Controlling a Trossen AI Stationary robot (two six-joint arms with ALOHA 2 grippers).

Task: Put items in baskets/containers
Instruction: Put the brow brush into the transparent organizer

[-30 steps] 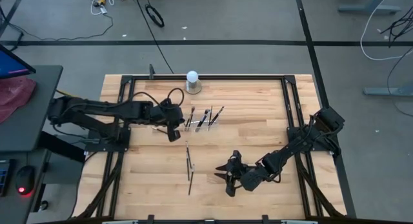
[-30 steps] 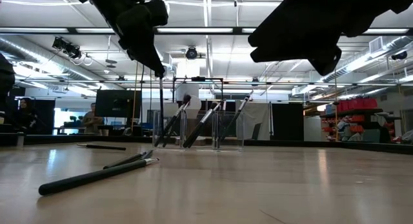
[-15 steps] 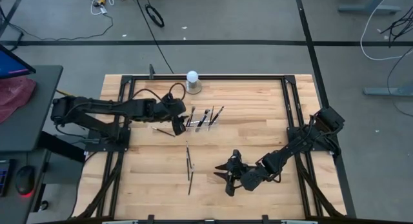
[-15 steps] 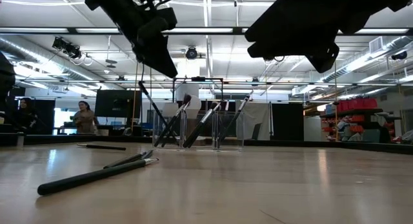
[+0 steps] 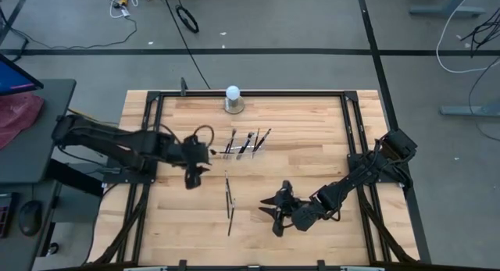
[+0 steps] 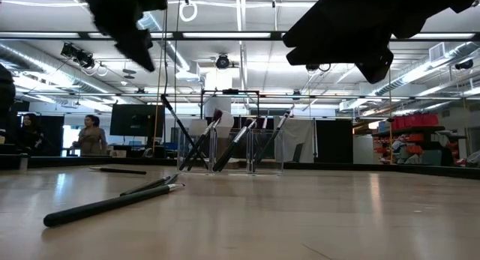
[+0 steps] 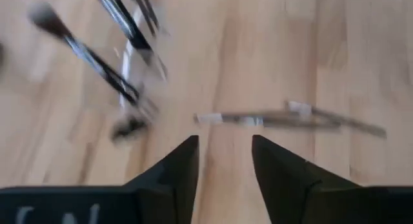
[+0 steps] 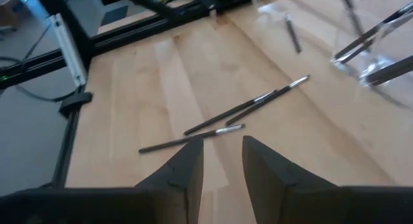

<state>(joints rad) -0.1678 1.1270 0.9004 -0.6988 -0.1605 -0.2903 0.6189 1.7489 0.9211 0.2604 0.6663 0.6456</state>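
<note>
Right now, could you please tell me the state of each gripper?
Left gripper: open, holding nothing, above the table beside the clear holder.
Right gripper: open, holding nothing, near loose brushes.

Clear holder [image 5: 247,146] mid-table, dark brushes [image 5: 243,144] leaning inside; loose brushes [image 5: 228,202] flat on wood nearby

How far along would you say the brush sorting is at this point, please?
Done: several thin dark-handled makeup brushes lean in the small clear plastic holder. In hand: nothing; the left gripper is open and empty beside the holder, and the right gripper is open too, low over the wooden table. Left: loose brushes mid-table and a short one by the left gripper.
</note>
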